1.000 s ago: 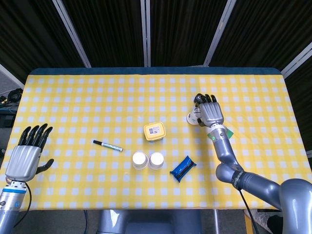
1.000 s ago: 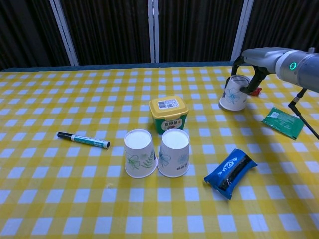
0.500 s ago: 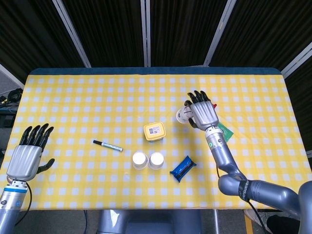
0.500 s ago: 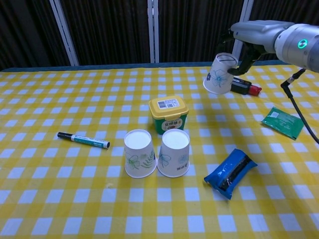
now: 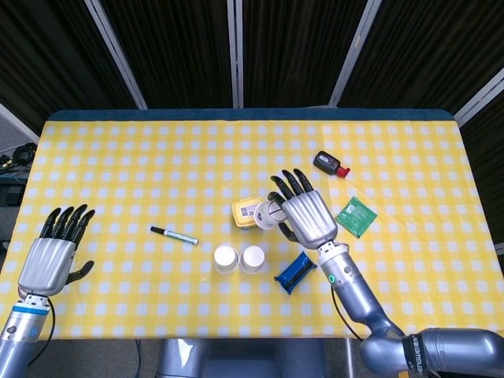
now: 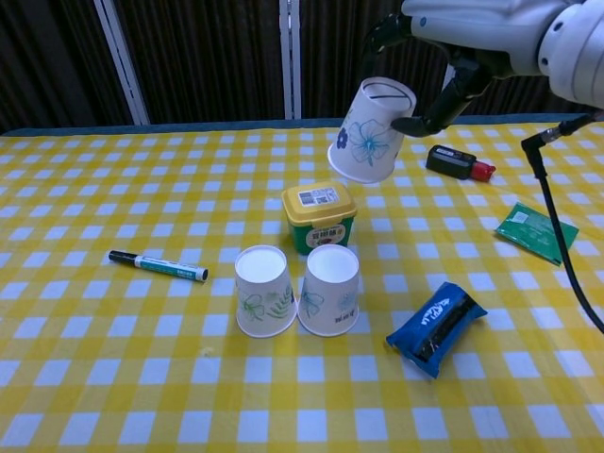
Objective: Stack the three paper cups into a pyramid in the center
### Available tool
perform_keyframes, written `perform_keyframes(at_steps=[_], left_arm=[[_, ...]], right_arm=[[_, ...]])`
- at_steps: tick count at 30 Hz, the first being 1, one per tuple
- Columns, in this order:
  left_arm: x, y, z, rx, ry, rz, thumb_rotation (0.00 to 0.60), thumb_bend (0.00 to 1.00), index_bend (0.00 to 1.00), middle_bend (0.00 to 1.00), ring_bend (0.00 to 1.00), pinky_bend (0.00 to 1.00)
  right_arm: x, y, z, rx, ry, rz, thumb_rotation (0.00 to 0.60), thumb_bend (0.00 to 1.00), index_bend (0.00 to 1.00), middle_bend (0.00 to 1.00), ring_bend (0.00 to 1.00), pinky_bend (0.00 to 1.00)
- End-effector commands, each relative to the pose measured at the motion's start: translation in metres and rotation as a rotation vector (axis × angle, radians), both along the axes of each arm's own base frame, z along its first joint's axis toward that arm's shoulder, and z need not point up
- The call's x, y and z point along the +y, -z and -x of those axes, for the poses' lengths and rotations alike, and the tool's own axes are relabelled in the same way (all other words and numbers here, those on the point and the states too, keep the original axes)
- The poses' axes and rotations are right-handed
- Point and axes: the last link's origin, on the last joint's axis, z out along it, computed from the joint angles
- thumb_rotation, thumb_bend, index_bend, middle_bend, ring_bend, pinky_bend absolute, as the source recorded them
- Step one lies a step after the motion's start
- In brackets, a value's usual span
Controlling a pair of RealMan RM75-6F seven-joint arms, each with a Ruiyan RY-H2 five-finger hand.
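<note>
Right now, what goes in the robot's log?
right hand: holds third cup aloft | two cups: upside down, side by side | left hand: idle

Robot test booth or lab: table in yellow checked cloth, black curtains on metal frame posts at 12 o'clock, assorted props laid out.

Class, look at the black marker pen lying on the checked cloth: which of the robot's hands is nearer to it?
Neither hand is clearly nearer. The left hand hovers open off the marker pen's left side; the right hand, holding a paper cup, is off its right side.
</note>
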Motion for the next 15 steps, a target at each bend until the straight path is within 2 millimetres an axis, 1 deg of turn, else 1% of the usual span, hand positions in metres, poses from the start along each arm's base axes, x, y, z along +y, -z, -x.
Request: perform_keyframes(at_steps=[1, 6, 10, 15], left_arm=[[-0.001, 0.000, 0.000, -0.003, 0.003, -0.002, 0.600, 0.23, 0.00, 0.00, 0.00, 0.00], [-0.002, -0.001, 0.000, -0.006, 0.000, -0.005, 0.600, 0.23, 0.00, 0.00, 0.00, 0.00], [-0.002, 0.000, 0.000, -0.002, 0.001, -0.002, 0.600, 0.23, 0.00, 0.00, 0.00, 0.00], [-0.004, 0.001, -0.001, -0.002, 0.010, -0.002, 0.600, 0.23, 0.00, 0.00, 0.00, 0.00]], right_arm=[[0.017, 0.004, -0.008, -0.007, -0.020, -0.020, 0.600, 0.31, 0.45, 0.12, 0.00, 0.00], [0.034, 0.016, -0.018, -0.001, -0.044, -0.077, 0.600, 0.31, 0.45, 0.12, 0.00, 0.00], [0.044, 0.027, -0.021, 0.003, -0.045, -0.111, 0.600, 0.31, 0.45, 0.12, 0.00, 0.00], [0.051, 0.039, -0.025, 0.005, -0.050, -0.135, 0.600, 0.31, 0.45, 0.12, 0.00, 0.00]])
